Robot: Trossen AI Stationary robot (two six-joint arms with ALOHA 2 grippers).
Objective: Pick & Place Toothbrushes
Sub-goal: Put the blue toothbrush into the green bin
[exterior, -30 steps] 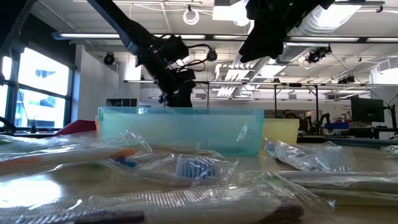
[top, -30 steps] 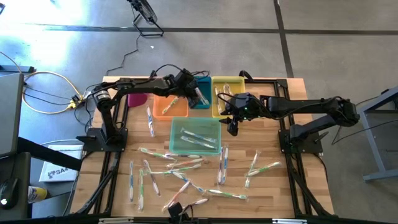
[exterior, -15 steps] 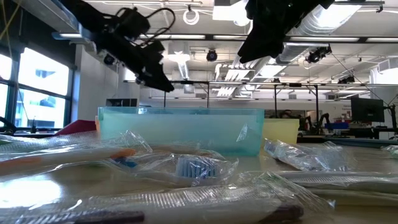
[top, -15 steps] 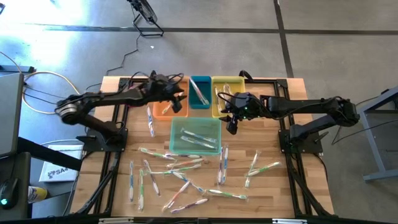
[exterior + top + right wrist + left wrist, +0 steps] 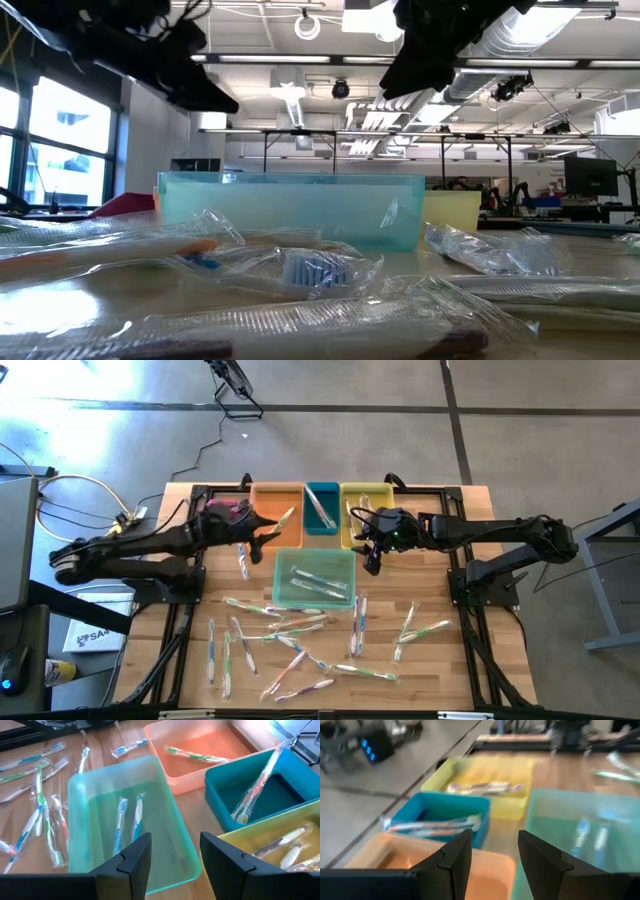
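Note:
Many wrapped toothbrushes [image 5: 300,645] lie scattered on the near half of the wooden table. Others lie in the bins: two in the green bin [image 5: 125,820], one leaning in the orange bin [image 5: 277,525], one in the teal bin [image 5: 440,820], some in the yellow bin [image 5: 485,785]. My left gripper [image 5: 262,538] hangs open over the orange bin's left near corner with nothing between its fingers [image 5: 455,862]. My right gripper [image 5: 372,563] hangs open above the gap between the yellow and green bins, also holding nothing [image 5: 175,855].
A pink bin [image 5: 225,510] stands at the far left beside the orange one. The four far bins sit in a row along the far edge, the green bin [image 5: 314,578] in front of them. Black frame rails [image 5: 180,610] run along both table sides.
My left gripper has drawn back from over the teal bin to over the orange bin, rising a little and tipping closer to level. It has stayed open. A toothbrush lies in the teal bin where the gripper was.

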